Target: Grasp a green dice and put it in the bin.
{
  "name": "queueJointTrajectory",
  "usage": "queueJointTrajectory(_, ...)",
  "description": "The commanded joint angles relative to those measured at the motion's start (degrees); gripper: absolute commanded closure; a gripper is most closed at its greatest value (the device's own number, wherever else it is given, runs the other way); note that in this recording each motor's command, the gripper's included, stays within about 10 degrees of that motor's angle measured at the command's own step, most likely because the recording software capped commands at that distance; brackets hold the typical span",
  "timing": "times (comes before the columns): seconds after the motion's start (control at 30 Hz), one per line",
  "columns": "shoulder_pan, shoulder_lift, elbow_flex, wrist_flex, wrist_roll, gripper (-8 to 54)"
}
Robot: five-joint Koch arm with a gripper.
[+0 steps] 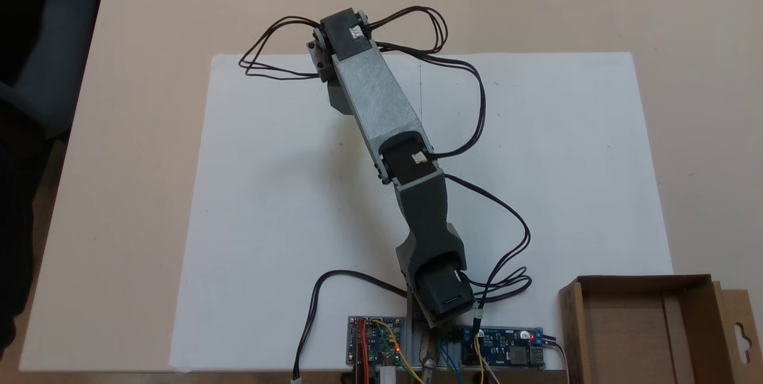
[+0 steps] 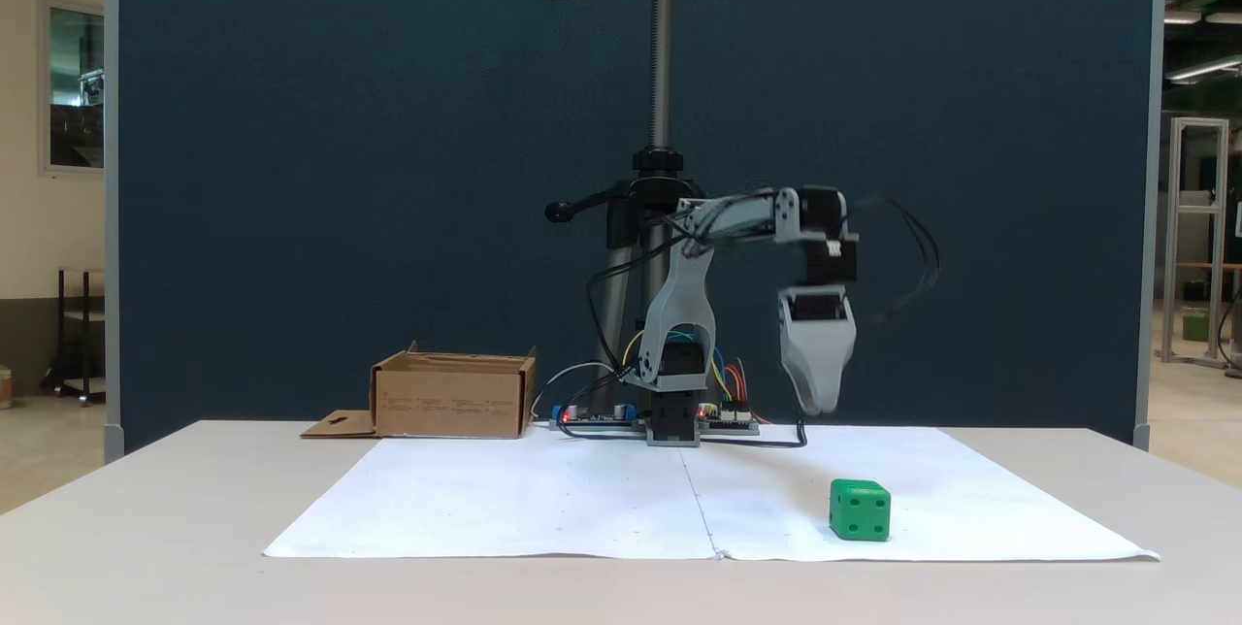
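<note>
In the front fixed view we see the claw hanging above the paper sheet, the green dice resting on that sheet below it, slightly to its right and nearer the camera. The bin sits on the table well to the claw's left, beside the circuit boards at the arm's base, which stands behind and left of the claw
</note>
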Motion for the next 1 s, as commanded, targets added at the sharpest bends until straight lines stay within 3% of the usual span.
queueJointTrajectory(0.0,-0.62,-0.09,-3.78,2.2,3.87,4.1)
queueJointTrajectory(0.97,-0.53,-16.26,-19.69,-2.29,5.36,5.2)
